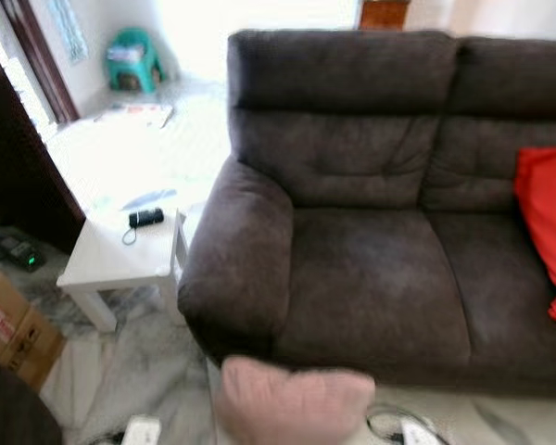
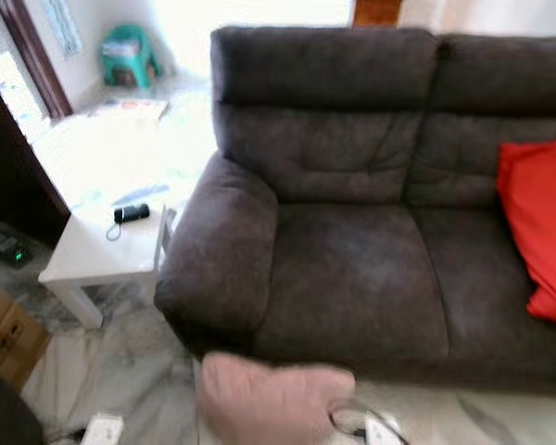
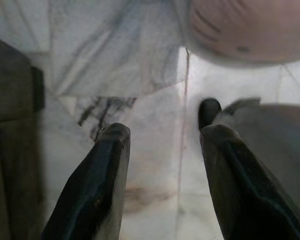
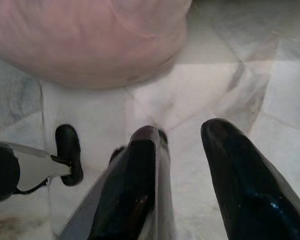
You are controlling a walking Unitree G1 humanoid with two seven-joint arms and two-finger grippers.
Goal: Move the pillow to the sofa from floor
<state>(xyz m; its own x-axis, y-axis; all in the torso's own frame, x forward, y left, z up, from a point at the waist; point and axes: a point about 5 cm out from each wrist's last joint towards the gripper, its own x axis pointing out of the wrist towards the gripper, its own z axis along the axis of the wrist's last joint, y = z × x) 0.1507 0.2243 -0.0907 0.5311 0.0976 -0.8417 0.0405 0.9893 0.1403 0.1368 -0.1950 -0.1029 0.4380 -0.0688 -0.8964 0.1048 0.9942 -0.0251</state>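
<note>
A pale pink pillow (image 1: 292,403) lies on the marble floor right in front of the dark brown sofa (image 1: 371,278), below its left seat. Both arms hang low on either side of the pillow. In the left wrist view my left gripper (image 3: 162,135) is open over bare floor, and the pillow (image 3: 245,30) lies a short way beyond its fingertips. My right gripper (image 4: 185,132) is open too, nothing between its fingers, with the pillow (image 4: 90,40) just ahead of it.
A red cushion (image 1: 549,222) leans at the sofa's right end. A white side table (image 1: 120,255) carrying a small black device (image 1: 145,218) stands beside the left armrest. A cardboard box (image 1: 9,329) sits at far left. A green stool (image 1: 130,60) is at the back.
</note>
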